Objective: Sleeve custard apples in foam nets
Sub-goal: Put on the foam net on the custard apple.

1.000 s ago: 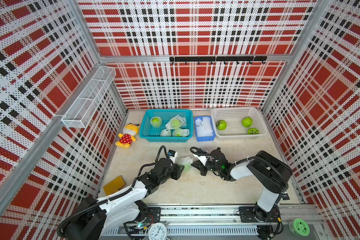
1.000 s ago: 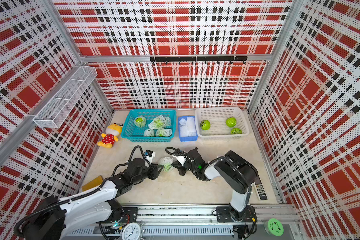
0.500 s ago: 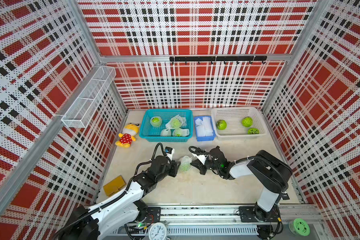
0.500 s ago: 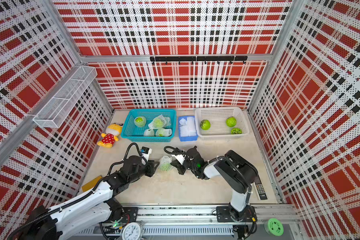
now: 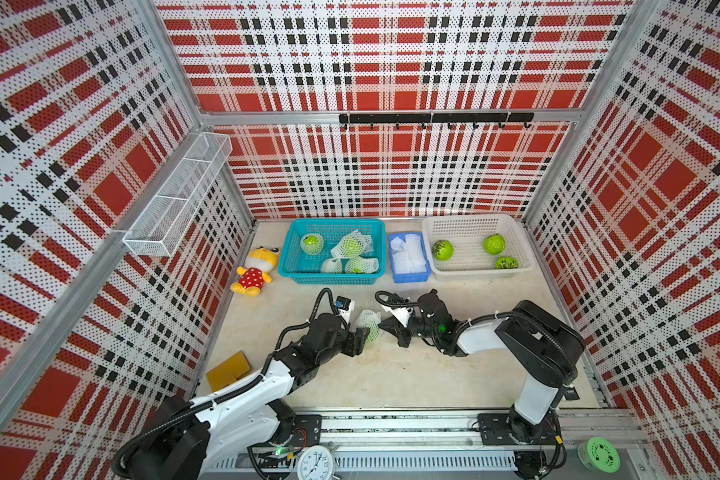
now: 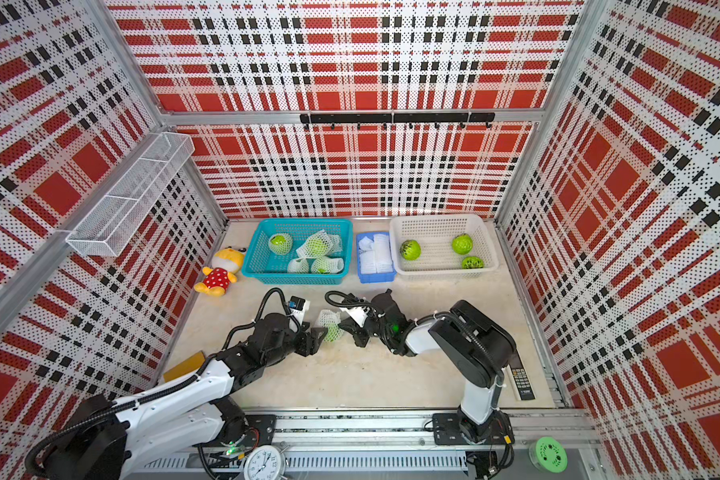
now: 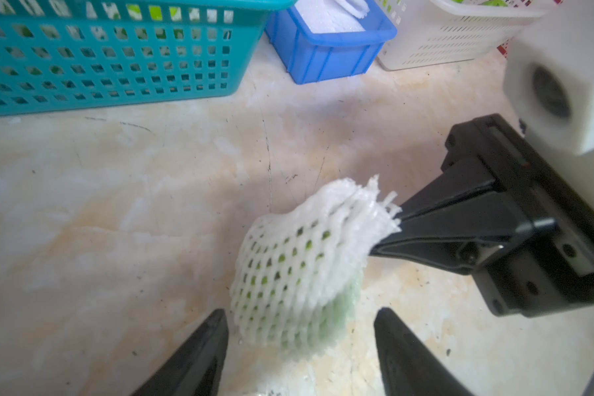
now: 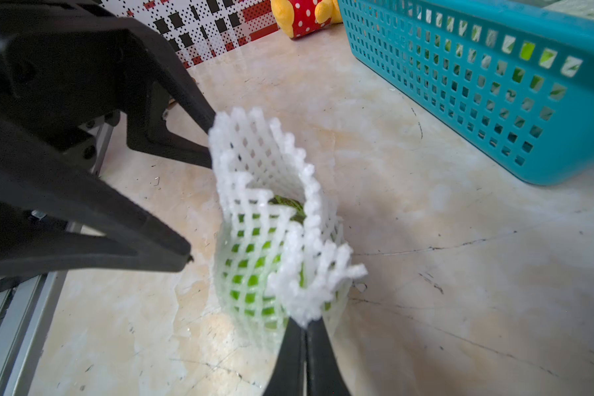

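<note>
The custard apple [image 8: 251,277] being worked on sits mid-surface [image 5: 391,374], nearer than the teal basket [image 5: 329,278], with a foam net [image 7: 288,260] drawn over most of it. The right gripper [image 8: 304,324] is pinched tight on a tuft of the net's open rim, on the right side of the fruit. The left gripper [image 7: 300,311] stands wide open with one finger either side of the netted fruit and grips nothing. In the right wrist view one of its tips looks to be touching the net's rim, while the other is clear of it.

I'd judge the step to be seating the fruit fully in its sleeve. The net bunches up past the fruit at the open end, and green shows through the mesh lower down, so there seems to be sleeve enough.

To do it well, the left gripper should close gently on the fruit's widest part through the foam to steady it. The right gripper should then draw the rim along the fruit's length, not sideways. Foam like this looks apt to tear or slip from a pinch, so a slow pull suits it. A round fruit may also roll if it is let go too early.
</note>
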